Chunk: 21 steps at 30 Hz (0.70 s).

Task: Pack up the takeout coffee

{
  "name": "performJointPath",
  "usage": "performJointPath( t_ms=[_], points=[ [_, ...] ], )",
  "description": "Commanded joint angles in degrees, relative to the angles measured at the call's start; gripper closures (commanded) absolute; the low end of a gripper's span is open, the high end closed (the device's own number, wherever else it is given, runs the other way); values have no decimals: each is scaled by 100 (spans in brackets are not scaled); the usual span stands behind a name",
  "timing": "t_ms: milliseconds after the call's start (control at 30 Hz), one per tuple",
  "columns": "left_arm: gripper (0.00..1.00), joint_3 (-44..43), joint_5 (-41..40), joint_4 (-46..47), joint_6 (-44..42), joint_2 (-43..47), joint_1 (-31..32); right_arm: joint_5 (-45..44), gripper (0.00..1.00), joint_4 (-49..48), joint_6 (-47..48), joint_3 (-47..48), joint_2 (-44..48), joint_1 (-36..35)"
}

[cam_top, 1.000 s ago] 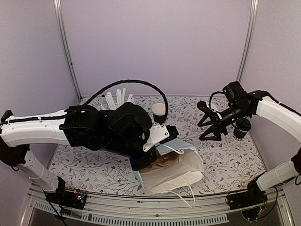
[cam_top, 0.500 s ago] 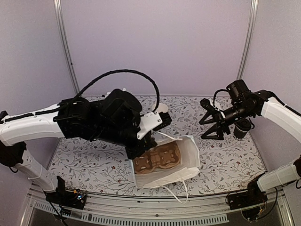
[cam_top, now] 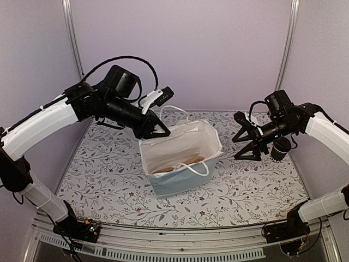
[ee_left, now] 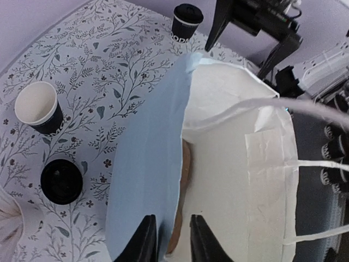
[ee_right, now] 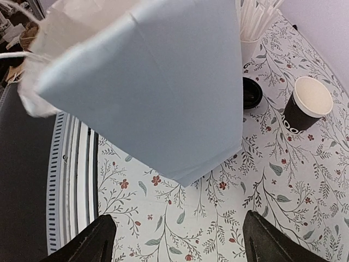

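Observation:
The pale blue bag [cam_top: 182,177] stands upright in the middle of the table, mouth open, with a brown cardboard carrier [cam_top: 185,161] inside. My left gripper [cam_top: 157,132] is slightly open around the bag's left wall near the rim; in the left wrist view [ee_left: 172,243] one finger is outside and one inside. One black coffee cup [ee_left: 37,106] with a cream inside stands behind the bag, also in the right wrist view [ee_right: 308,103]. The other cup [cam_top: 280,148] stands at the right, behind my open, empty right gripper [cam_top: 246,143].
A flat black lid [ee_left: 61,181] lies next to the open cup. A white cup of straws [ee_right: 256,24] stands behind it. One of the bag's white handles [cam_top: 196,166] hangs loose over its front, the other stands up at its back. The table's near edge rail [cam_top: 180,240] runs along the front.
The bag has gone from lying on its side to standing upright. My left gripper rose and swung back-left with the bag's wall. My right gripper hardly moved.

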<state>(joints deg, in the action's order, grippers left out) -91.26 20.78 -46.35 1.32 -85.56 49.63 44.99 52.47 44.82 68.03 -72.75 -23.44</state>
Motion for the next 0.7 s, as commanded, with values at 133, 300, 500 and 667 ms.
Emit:
performJointPath(
  t_ms=[133,300,500,667],
  points=[
    [41,-216,-252,-38,93,-645,-392,209,16,361,27,672,47,-16],
    [38,-120,-634,216,35,-427,-390,-56,16,419,190,951,-11,-617],
    [38,125,-661,414,158,-143,-391,-792,17,437,259,1552,-543,-1513],
    [39,378,-802,636,247,21,-391,-842,20,397,318,2228,-1193,-2000]
  ],
)
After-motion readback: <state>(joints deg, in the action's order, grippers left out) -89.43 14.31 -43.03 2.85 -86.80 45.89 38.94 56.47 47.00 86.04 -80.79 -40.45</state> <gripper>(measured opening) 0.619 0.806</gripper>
